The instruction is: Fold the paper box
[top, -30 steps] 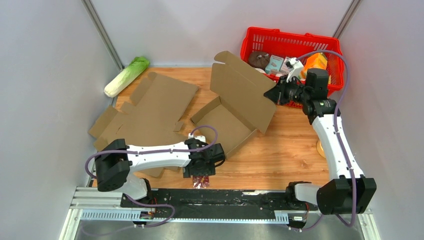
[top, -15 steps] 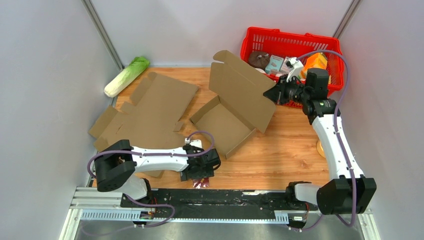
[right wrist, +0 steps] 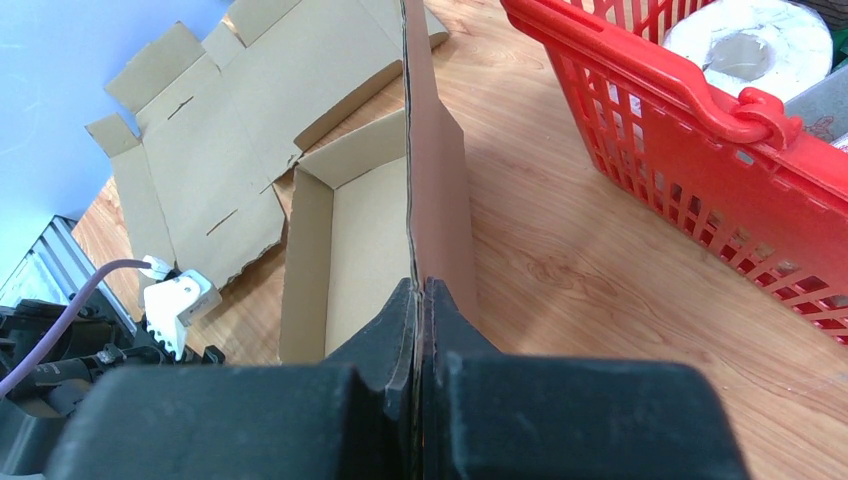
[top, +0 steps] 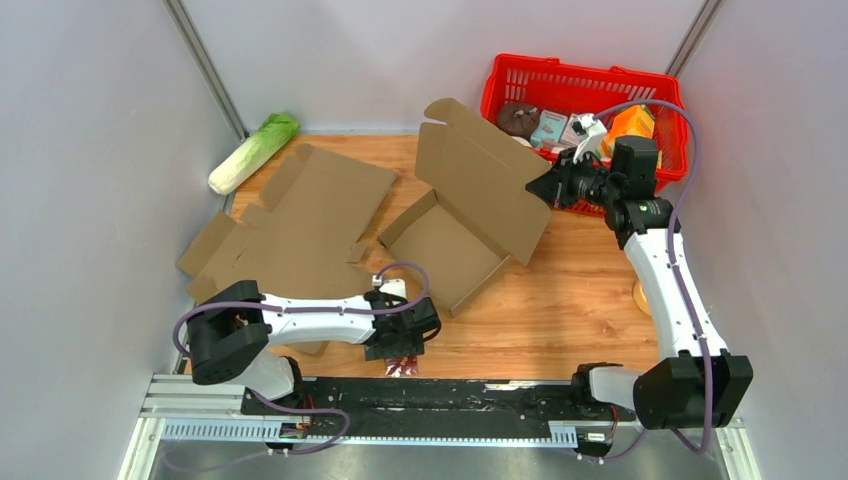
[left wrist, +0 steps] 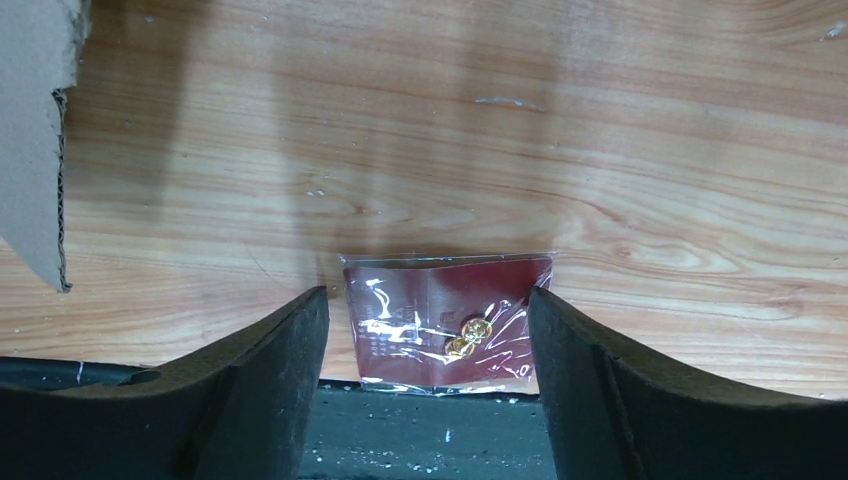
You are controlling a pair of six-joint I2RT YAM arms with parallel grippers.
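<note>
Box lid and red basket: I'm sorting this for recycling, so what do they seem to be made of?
Box lid: brown cardboard, matte and uncoated-looking; it is thin seen edge-on, with crisp fold lines. Red basket: probably moulded plastic, slightly glossy, with a slotted lattice wall and a smooth, rounded rim.

A small red packet [left wrist: 445, 320] in clear plastic, with two gold pieces inside, lies flat on a wooden table [left wrist: 500, 130]. The left gripper [left wrist: 428, 300] stands wide open, one black finger [left wrist: 270, 370] on each side of the packet, neither touching it. Up and left of the packet, an edge of corrugated cardboard [left wrist: 35, 130] shows. A black rail [left wrist: 430, 435] runs just below the packet.
</note>
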